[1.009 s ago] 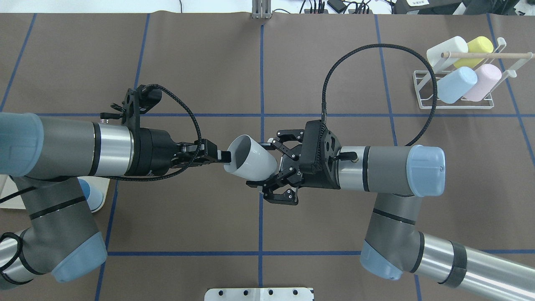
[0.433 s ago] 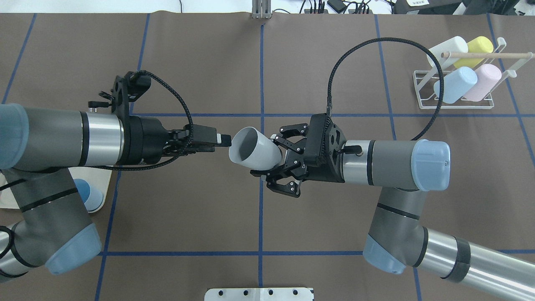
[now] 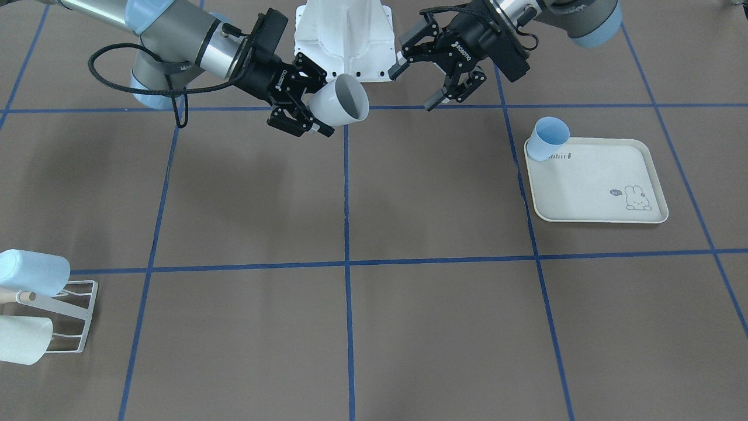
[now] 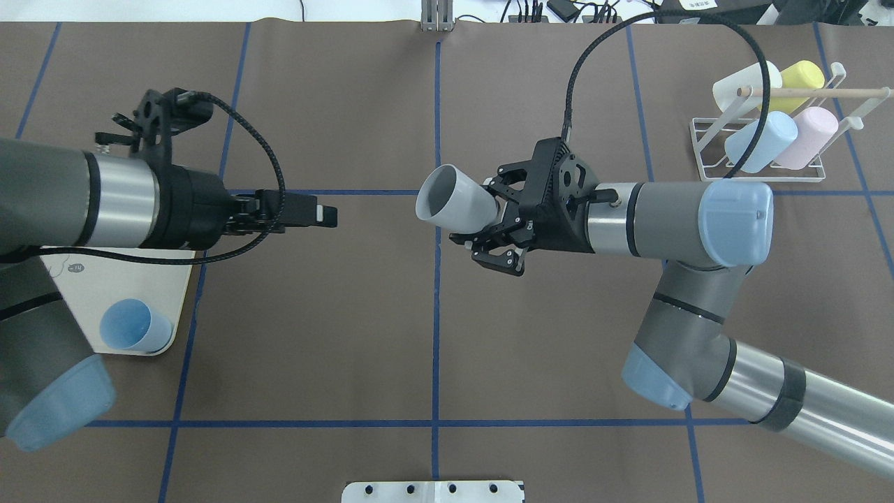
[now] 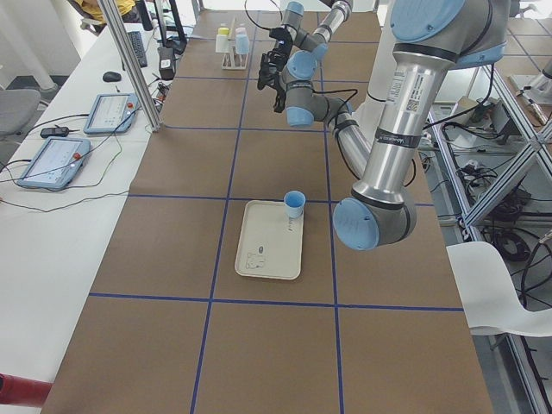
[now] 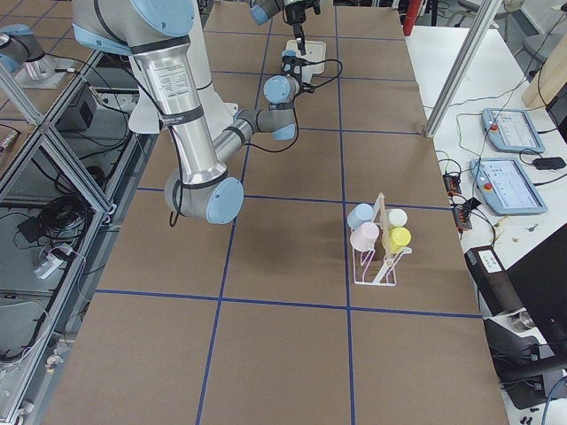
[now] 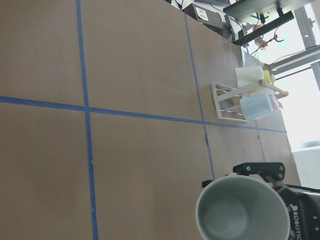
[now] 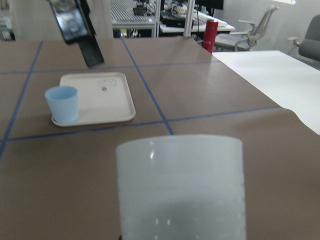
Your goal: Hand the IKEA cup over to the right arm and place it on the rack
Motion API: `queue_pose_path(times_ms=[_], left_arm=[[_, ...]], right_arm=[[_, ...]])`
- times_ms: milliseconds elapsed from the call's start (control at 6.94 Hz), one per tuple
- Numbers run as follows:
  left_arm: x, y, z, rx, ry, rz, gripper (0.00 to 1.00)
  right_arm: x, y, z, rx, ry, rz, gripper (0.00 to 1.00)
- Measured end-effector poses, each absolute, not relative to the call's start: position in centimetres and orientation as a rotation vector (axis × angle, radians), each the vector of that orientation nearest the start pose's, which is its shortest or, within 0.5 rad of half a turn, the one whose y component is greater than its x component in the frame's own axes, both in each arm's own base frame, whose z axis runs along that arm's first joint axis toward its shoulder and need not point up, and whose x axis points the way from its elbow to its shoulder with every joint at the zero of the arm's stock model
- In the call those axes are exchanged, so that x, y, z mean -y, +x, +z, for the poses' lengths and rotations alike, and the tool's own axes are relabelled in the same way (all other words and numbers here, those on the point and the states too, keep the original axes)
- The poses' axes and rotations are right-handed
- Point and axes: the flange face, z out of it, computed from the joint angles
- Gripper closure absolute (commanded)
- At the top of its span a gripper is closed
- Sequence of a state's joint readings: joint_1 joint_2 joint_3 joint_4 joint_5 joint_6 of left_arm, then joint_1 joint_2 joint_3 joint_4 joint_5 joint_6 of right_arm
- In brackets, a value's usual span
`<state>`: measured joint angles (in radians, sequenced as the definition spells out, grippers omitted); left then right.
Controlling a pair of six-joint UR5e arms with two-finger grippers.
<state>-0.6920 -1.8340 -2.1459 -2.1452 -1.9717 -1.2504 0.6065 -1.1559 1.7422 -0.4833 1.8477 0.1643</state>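
Note:
The IKEA cup (image 4: 454, 202) is pale grey-white and hangs sideways in mid-air over the table's middle, its mouth toward the left arm. My right gripper (image 4: 491, 215) is shut on its base end, and the same grip shows in the front-facing view, where the right gripper (image 3: 320, 105) has the cup (image 3: 345, 100) in its fingers. My left gripper (image 4: 327, 215) is apart from the cup, well to its left, and in the front-facing view the left gripper (image 3: 412, 90) stands open and empty. The cup (image 7: 243, 212) fills the lower right wrist view. The white wire rack (image 4: 705, 175) stands at the far right.
Several pastel cups lie on the rack's prongs under its wooden dowel (image 4: 803, 91). A cream rabbit tray (image 4: 70, 293) sits near the left arm with a blue cup (image 4: 133, 328) on its corner. Blue tape lines cross the brown table cover.
The left gripper let go of the cup's rim and drew back to the left. The right gripper closed on the cup and carried it toward the far right.

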Motion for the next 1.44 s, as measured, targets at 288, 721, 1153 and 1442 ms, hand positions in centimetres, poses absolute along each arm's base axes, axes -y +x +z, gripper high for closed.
queue_pose_path(times_ms=[288, 721, 1153, 1442], left_arm=[[37.1, 24.2, 24.9, -1.158, 0.486, 0.082, 0.0], [38.1, 12.6, 34.1, -0.881, 0.621, 0.293, 0.0], [39.1, 4.8, 40.0, -0.796, 0.654, 0.422, 0.0], [39.0, 4.2, 40.3, -0.796, 0.657, 0.428, 0.0]], right_arm=[[47.0, -36.6, 23.9, 0.889, 1.304, -0.915, 1.0], [51.3, -25.5, 30.2, 0.478, 1.238, -1.117, 0.89], [49.9, -10.5, 40.1, -0.03, 1.142, -1.335, 1.0], [49.3, -7.1, 43.4, -0.352, 1.024, -1.524, 1.0]])
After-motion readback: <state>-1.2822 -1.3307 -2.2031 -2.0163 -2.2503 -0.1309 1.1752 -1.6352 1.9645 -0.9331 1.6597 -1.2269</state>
